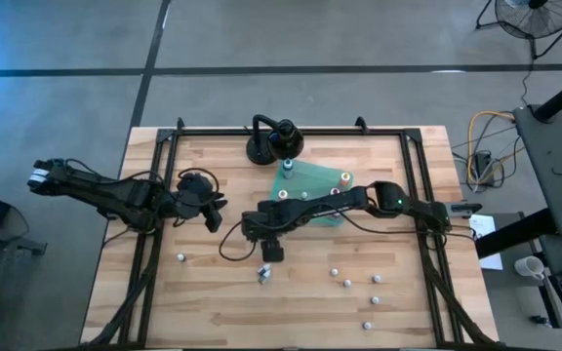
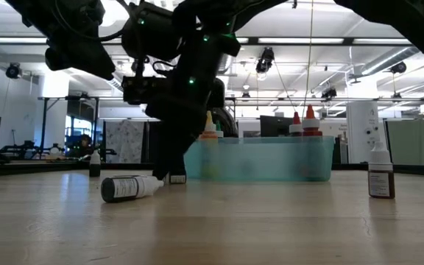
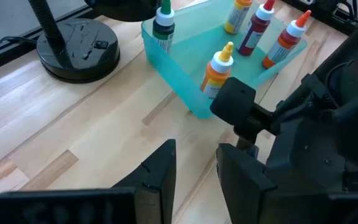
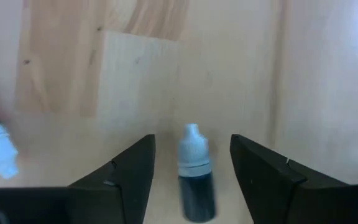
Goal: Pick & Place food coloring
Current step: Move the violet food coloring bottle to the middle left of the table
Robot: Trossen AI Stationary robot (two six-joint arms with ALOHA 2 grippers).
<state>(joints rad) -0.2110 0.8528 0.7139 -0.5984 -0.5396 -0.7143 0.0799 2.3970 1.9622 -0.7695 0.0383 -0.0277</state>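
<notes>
— Teal is the colour of the tray [image 1: 332,216] you see mid-table, with several capped bottles standing in it; the black round-based stand [image 1: 264,148] sits just behind it, toward the far edge.

— And what crowds your right arm?

— Its own forearm stretches across the tray's near side. You have loose food coloring bottles scattered on the wood — one alone at the near left [image 1: 180,257], a handful at the near right [image 1: 347,283], well apart from each other. In the low view one bottle [image 2: 129,188] lies on its side beside the arm, another [image 2: 380,173] stands upright far off.

— The right gripper itself?

— Your right gripper [image 4: 191,171] points down at the boards in front of the tray, fingers spread, and a dark-bodied bottle with a white cap [image 4: 194,174] lies between them. Neither finger presses it; there is a gap on each side.

— The left one?

— Your left gripper [image 3: 196,165] hovers at the table's left, aimed toward the tray, fingers parted by a narrow gap with nothing between them.
</notes>
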